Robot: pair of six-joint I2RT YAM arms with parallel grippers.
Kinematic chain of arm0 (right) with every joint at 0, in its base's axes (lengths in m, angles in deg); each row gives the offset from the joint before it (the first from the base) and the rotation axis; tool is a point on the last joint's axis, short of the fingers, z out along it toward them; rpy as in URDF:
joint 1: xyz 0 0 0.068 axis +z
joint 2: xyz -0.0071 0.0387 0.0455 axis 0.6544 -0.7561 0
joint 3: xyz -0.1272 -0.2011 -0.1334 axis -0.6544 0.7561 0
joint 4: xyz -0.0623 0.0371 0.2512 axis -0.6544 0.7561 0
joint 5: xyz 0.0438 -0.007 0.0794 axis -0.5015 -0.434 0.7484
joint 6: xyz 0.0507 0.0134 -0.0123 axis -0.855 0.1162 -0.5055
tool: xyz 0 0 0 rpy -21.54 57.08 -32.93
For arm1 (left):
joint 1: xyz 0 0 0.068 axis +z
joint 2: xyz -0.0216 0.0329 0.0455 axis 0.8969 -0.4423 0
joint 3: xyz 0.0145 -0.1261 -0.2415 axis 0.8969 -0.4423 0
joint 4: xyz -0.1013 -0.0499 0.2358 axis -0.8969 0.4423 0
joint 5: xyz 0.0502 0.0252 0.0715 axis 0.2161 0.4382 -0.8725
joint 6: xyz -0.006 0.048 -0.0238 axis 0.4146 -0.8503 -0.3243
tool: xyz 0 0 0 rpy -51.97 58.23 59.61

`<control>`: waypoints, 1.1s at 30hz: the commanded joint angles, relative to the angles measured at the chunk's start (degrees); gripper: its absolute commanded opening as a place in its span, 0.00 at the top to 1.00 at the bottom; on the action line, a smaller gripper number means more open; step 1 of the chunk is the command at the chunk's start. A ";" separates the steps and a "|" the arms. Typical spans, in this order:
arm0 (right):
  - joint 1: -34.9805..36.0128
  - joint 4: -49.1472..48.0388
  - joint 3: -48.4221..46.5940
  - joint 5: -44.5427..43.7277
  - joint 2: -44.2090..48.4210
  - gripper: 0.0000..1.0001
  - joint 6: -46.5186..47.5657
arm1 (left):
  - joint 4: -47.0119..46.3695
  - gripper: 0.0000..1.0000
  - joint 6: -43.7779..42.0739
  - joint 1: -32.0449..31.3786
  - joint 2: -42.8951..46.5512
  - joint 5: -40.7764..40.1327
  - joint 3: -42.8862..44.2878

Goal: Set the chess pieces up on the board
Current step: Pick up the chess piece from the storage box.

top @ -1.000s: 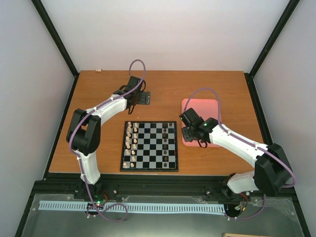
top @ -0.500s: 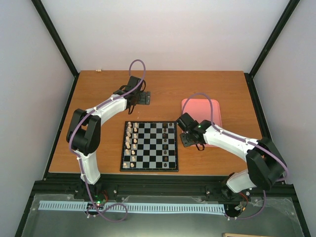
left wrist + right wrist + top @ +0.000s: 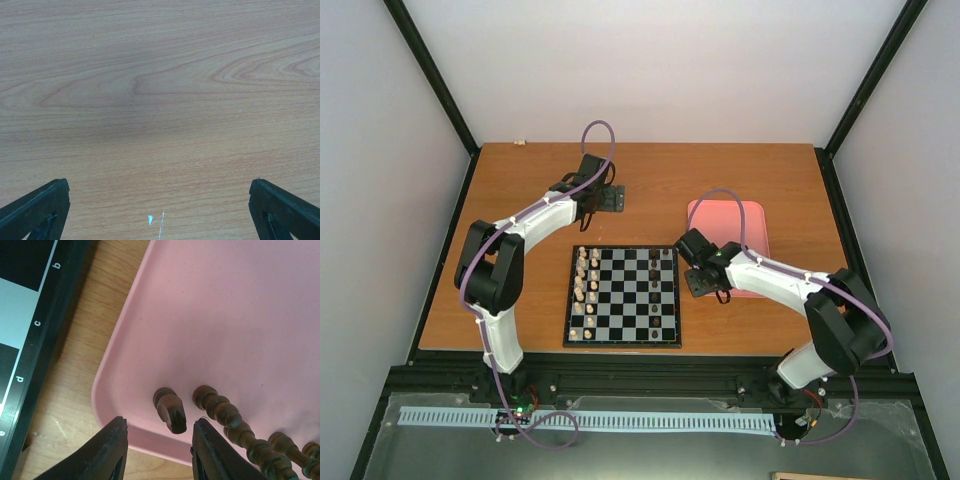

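Observation:
My right gripper is open above the near left corner of the pink tray. A dark knight stands in that corner, just ahead of the gap between my fingers, untouched. More dark chess pieces stand in a row to its right. In the top view the right gripper hangs between the tray and the board. Several dark pieces stand on the board's right side. My left gripper is open over bare wood, far behind the board.
Cream pieces fill the board's left columns. The board's black frame lies close to the left of the tray, with a strip of wooden table between them.
My right gripper has moved down toward the tray's near left corner beside the board. The left arm has not moved.

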 commanded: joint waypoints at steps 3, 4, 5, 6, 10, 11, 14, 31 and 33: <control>-1.19 -2.01 0.59 -0.67 -1.35 0.63 0.84 | 0.38 0.00 0.31 0.26 -0.54 -0.71 1.81; -1.29 -2.17 0.62 -0.64 -1.45 0.63 0.83 | 0.41 0.00 0.30 0.26 -0.58 -0.75 1.81; -1.43 -2.26 0.62 -0.60 -1.49 0.63 0.82 | 0.39 0.00 0.31 0.26 -0.60 -0.71 1.87; -1.55 -2.35 0.64 -0.56 -1.58 0.63 0.90 | 0.37 0.00 0.28 0.26 -0.69 -0.75 1.90; -1.90 -2.57 0.86 -0.40 -1.50 0.63 1.06 | 0.40 0.00 0.26 0.26 -0.72 -0.79 1.88; -1.99 -2.67 0.92 -0.40 -1.54 0.63 1.03 | 0.39 0.00 0.31 0.26 -0.72 -0.84 1.89; -2.23 -2.98 1.27 -0.08 -1.83 0.63 1.06 | 0.52 0.00 0.29 0.26 -0.72 -0.93 1.83; -2.63 -3.35 1.00 0.78 -2.86 0.90 1.10 | 0.53 0.00 0.22 0.26 -0.62 -1.11 1.82; -2.63 -3.07 0.65 0.54 -2.47 0.91 1.01 | 0.50 0.00 0.20 0.26 -0.62 -1.19 1.83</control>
